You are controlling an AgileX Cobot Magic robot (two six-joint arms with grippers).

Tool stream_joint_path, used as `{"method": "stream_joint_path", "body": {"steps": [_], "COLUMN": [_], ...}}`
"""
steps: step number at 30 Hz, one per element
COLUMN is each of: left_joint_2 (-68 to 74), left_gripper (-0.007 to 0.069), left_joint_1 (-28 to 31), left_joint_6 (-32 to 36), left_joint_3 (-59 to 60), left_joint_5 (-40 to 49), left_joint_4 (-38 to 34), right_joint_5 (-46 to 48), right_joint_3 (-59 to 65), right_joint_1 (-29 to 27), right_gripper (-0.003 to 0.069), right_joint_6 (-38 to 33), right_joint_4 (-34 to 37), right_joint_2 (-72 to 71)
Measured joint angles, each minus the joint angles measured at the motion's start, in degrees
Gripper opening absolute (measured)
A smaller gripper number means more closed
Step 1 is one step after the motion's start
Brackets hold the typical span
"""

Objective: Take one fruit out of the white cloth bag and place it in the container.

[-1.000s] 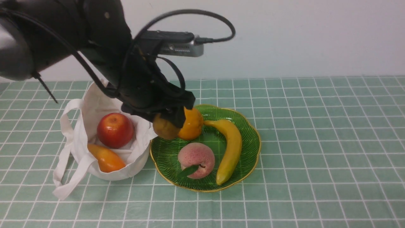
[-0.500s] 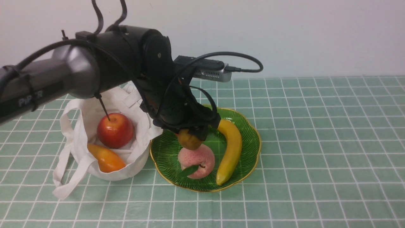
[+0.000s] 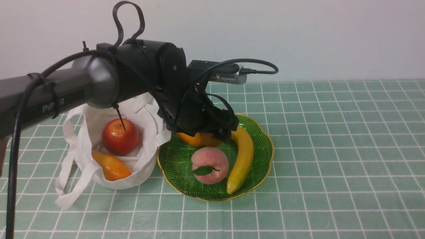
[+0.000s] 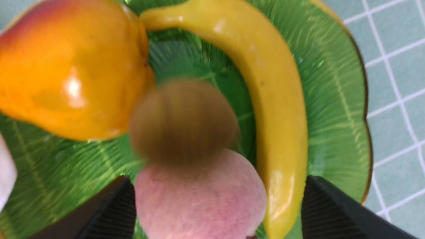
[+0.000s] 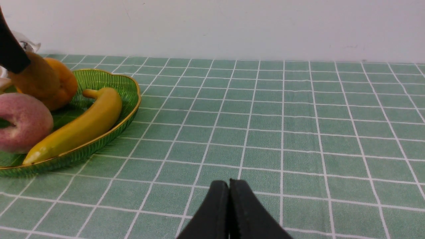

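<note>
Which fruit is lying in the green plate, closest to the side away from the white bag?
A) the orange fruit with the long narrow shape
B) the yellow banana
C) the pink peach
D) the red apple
B: the yellow banana lies in the green plate along the side away from the white bag, with the pink peach nearer the bag.

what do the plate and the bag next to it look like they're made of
Plate: probably glass, translucent green and glossy, with ribs catching highlights and a gold-coloured rim. Bag: matte off-white cloth, likely canvas, judging by its soft folds and limp straps.
</note>
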Motion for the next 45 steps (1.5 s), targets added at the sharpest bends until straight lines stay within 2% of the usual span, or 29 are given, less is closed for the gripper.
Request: {"method": "stream_joint_path", "body": {"steps": [6, 10, 13, 15, 16, 17, 18, 19, 20, 21, 25, 29, 30, 31, 33, 37, 42, 45], "left_joint_2": [-0.45, -4.42, -10.20, -15.27, -17.99, -19.09, -23.60, -24.17, -29.42, -32.33, -43.32, -55.28, -62.13, -62.91, -70.12, -87.22, -99.37, -100.62], "left_gripper": [0.0610, 0.0547, 0.0430, 0.0332, 0.0260, 0.0236, 0.0136, 0.0123, 0.0050, 0.0021, -0.0006, -0.0008, -0.0008, -0.0008, -0.0008, -0.0008, -0.0008, -0.0008], "left_joint_1": [0.00, 0.00, 0.00, 0.00, 0.00, 0.00, 0.00, 0.00, 0.00, 0.00, 0.00, 0.00, 0.00, 0.00, 0.00, 0.00, 0.00, 0.00], "left_joint_6": [0.20, 0.36, 0.48, 0.61, 0.61, 0.61, 0.61, 0.61, 1.06, 1.66, 3.13, 3.77, 3.77, 3.77, 3.77, 2.23, -3.70, -4.58], "left_joint_3": [0.00, 0.11, 0.10, 0.10, 0.10, 0.10, 0.10, 0.10, 0.10, 0.10, 1.45, 8.56, 14.74, 14.74, 22.86, 40.75, 52.19, 54.34], "left_joint_5": [-2.12, -2.07, -0.39, 1.80, 3.92, 4.75, 8.75, 9.28, 13.81, 17.09, 23.85, 23.59, 21.25, 20.90, 16.70, 2.88, -6.72, -8.69], "left_joint_4": [-0.19, 0.20, 3.11, 5.90, 7.59, 8.11, 9.71, 9.71, 10.78, 11.17, 11.40, 11.40, 11.40, 11.40, 11.40, 11.30, 11.52, 12.55], "right_joint_5": [0.00, 0.00, 0.00, 0.00, 0.00, 0.00, 0.00, 0.00, 0.00, 0.00, 0.00, 0.00, 0.00, 0.00, 0.00, 0.00, 0.00, 0.00], "right_joint_3": [0.00, 0.00, 0.00, 0.00, 0.00, 0.00, 0.00, 0.00, 0.00, 0.00, 0.00, 0.00, 0.00, 0.00, 0.00, 0.00, 0.00, 0.00], "right_joint_1": [0.00, 0.00, 0.00, 0.00, 0.00, 0.00, 0.00, 0.00, 0.00, 0.00, 0.00, 0.00, 0.00, 0.00, 0.00, 0.00, 0.00, 0.00], "right_gripper": [-0.0015, -0.0015, -0.0015, -0.0015, -0.0015, -0.0015, -0.0015, -0.0015, -0.0015, -0.0015, -0.0015, -0.0015, -0.0015, -0.0015, -0.0015, -0.0015, -0.0015, -0.0015], "right_joint_6": [0.00, 0.00, 0.00, 0.00, 0.00, 0.00, 0.00, 0.00, 0.00, 0.00, 0.00, 0.00, 0.00, 0.00, 0.00, 0.00, 0.00, 0.00], "right_joint_4": [0.00, 0.00, 0.00, 0.00, 0.00, 0.00, 0.00, 0.00, 0.00, 0.00, 0.00, 0.00, 0.00, 0.00, 0.00, 0.00, 0.00, 0.00], "right_joint_2": [0.00, 0.00, 0.00, 0.00, 0.00, 0.00, 0.00, 0.00, 0.00, 0.00, 0.00, 0.00, 0.00, 0.00, 0.00, 0.00, 0.00, 0.00]}}
